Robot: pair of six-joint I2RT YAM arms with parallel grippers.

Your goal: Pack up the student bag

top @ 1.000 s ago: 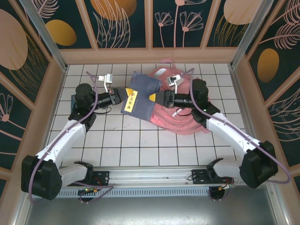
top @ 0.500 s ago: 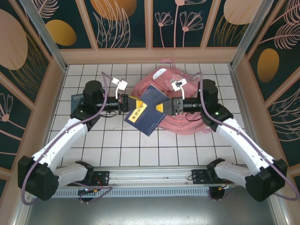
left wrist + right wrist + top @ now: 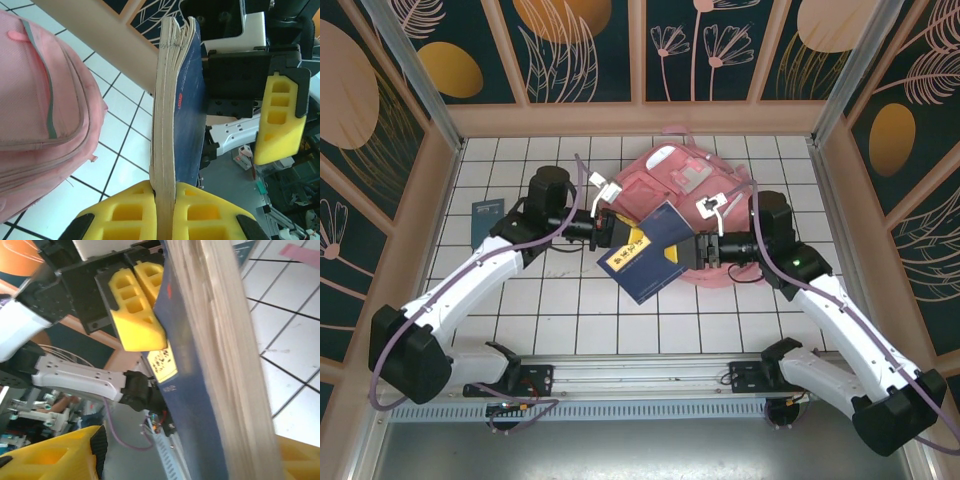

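Bag [image 3: 685, 185] lies upper centre. Left claw [image 3: 162, 195] clamps book [image 3: 645, 255]; right claw [image 3: 698, 250] straddles it loosely. Looks like a handover: right must pinch next.

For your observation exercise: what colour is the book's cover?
The book is dark blue with a yellow label; the top external view shows it best.
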